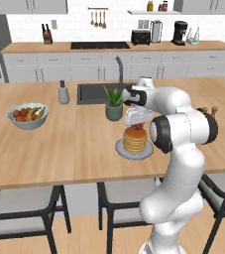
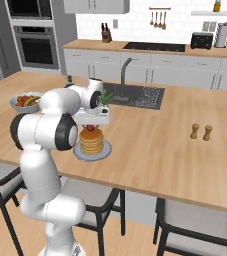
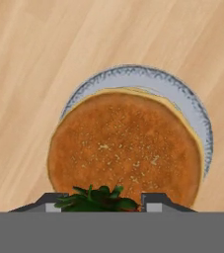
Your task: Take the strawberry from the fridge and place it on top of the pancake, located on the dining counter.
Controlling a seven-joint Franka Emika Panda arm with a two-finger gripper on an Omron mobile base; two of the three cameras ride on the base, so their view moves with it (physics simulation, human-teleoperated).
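The pancake (image 1: 135, 139) is a golden-brown stack on a round grey plate (image 1: 120, 148) on the light-wood dining counter (image 1: 59, 149). My gripper (image 1: 138, 124) hangs straight above the stack, shut on the strawberry (image 1: 139, 126), whose red flesh shows just over the top pancake. From the right base view the strawberry (image 2: 90, 128) sits between the fingers of the gripper (image 2: 90, 126) right above the pancake (image 2: 91, 141). In the hand view the strawberry's green leaves (image 3: 97, 198) lie between the fingertips (image 3: 153, 200), and the pancake (image 3: 126, 146) and plate (image 3: 182, 96) lie below.
A potted plant (image 1: 114, 103) stands just behind the stack beside the dark sink (image 1: 91, 93) and its faucet (image 1: 119, 69). A white fruit bowl (image 1: 28, 116) sits at the left, salt and pepper shakers (image 2: 201, 132) to the right. Stools (image 1: 22, 211) line the near edge.
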